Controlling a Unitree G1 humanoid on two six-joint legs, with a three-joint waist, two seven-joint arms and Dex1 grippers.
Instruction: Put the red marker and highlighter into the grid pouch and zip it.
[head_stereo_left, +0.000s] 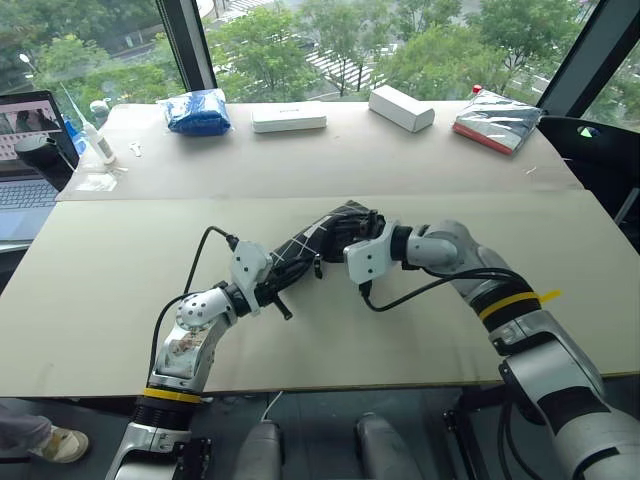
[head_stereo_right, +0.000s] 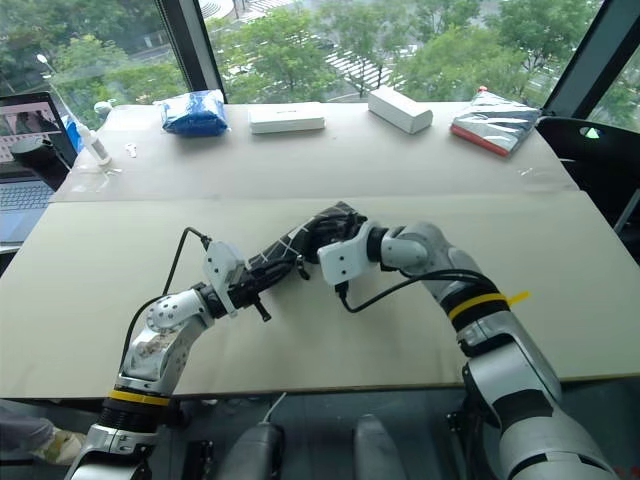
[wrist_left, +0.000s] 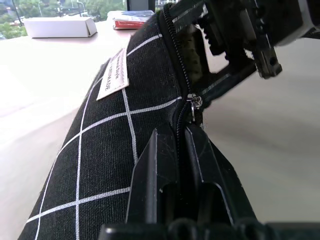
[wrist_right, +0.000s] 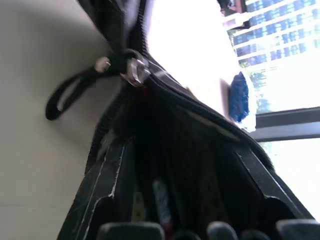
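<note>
Nearest the robot, the left gripper (head_stereo_left: 285, 283) is clenched on the near, closed end of the grid pouch (head_stereo_left: 318, 240), a flat black fabric case crossed with thin white lines; in the left wrist view its two black fingers (wrist_left: 150, 185) pinch the seam on either side of the zip. The pouch's long axis runs from that gripper toward about two o'clock, held up off the pale table (head_stereo_left: 120, 290). The zipper slider (wrist_left: 193, 102), a small metal tab, sits just past the left fingertips, with the teeth beyond it parted, so zipping is, I judge, barely begun. At the far, open end the right gripper (head_stereo_left: 352, 238) stands with jaws partly spread at the pouch's mouth, touching the fabric; whether it grips anything I cannot tell. Its wrist view looks into the dark opening, where something red shows faintly, and the black zipper cord (wrist_right: 67, 97) dangles free. The left gripper is nearer the slider.
</note>
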